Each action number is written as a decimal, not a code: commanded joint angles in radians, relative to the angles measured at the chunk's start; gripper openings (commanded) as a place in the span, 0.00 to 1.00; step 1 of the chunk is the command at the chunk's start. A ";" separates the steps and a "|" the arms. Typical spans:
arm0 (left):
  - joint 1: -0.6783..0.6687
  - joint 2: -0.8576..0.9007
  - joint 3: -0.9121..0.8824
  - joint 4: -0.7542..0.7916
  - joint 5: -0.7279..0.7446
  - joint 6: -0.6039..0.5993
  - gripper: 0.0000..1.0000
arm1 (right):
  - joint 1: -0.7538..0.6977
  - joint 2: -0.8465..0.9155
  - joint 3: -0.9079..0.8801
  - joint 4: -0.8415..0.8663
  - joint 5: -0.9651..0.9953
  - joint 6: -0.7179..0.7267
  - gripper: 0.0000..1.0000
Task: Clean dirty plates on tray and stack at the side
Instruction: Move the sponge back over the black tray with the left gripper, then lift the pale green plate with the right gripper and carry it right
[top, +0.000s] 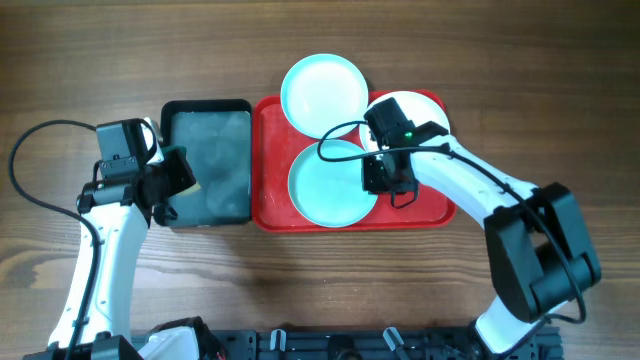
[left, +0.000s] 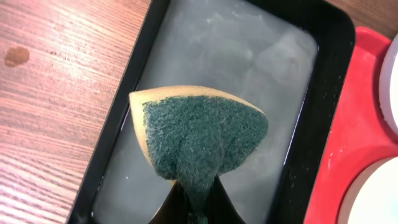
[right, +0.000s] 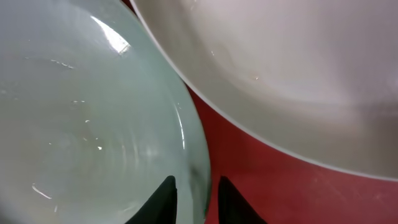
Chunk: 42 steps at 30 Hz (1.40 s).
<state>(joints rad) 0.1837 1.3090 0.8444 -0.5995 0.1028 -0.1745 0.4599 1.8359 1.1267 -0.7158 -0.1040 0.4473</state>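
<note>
Right end effector (right: 198, 196) sat at the lower blue plate (top: 325, 185) right rim, on the red tray (top: 268, 150), fingers straddling the rim; couldn't tell if clamped. Left end effector (left: 196, 200) pinched the sponge (left: 199, 134) over the black tray (left: 323, 124), with the plate off to its right.

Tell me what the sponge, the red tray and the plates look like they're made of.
Sponge: soft tan foam with a coarse dark green scouring layer; fibres show, and it bends where it is pinched. Red tray: likely moulded plastic, smooth with a dull sheen. Blue plates and white plate: hard and glossy with sharp highlights; could be glazed ceramic or melamine, and the look doesn't settle which.
</note>
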 joint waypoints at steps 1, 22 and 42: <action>0.004 -0.006 -0.010 0.008 0.019 0.086 0.04 | 0.002 0.021 0.010 0.015 -0.023 0.001 0.23; 0.004 0.062 -0.011 0.005 0.007 0.092 0.04 | 0.045 -0.108 0.237 -0.077 -0.095 0.029 0.04; 0.004 0.062 -0.011 -0.044 0.019 0.028 0.04 | 0.377 0.097 0.237 0.813 0.553 -0.475 0.04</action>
<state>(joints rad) 0.1837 1.3655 0.8398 -0.6464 0.1055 -0.1322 0.8288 1.9045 1.3487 0.0299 0.4122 0.1772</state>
